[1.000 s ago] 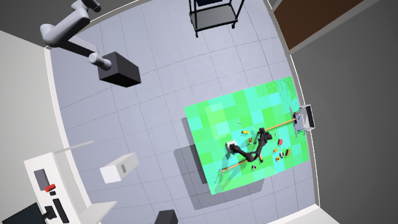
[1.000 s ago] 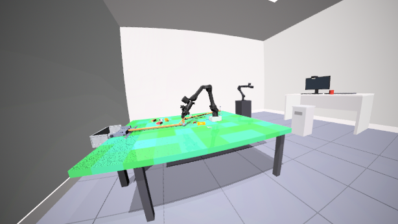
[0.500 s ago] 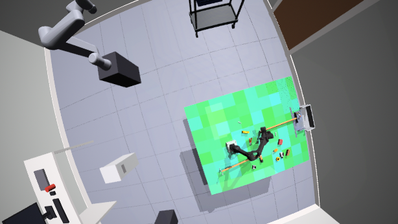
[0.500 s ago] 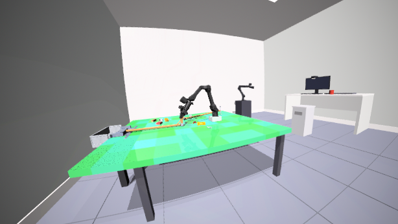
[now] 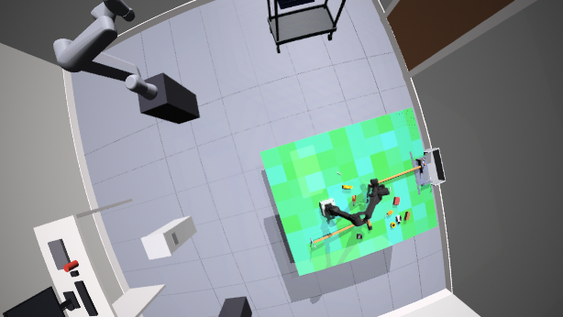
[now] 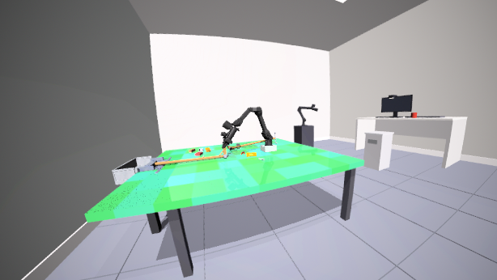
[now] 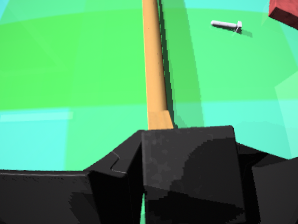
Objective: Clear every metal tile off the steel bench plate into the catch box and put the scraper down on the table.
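Note:
My gripper is shut on the near end of the long scraper, at a dark block in the wrist view. The scraper's wooden handle runs out straight, low over the table. Its far end is over the grey-blue steel bench plate at the table's edge. The open catch box adjoins the plate's far side. Small dark and light shapes show around the scraper's head, too small to tell tiles from head.
A second long wooden-handled tool lies beyond the arm. A bolt and a red block lie right of the handle in the wrist view. A yellow piece and an orange ring lie nearby.

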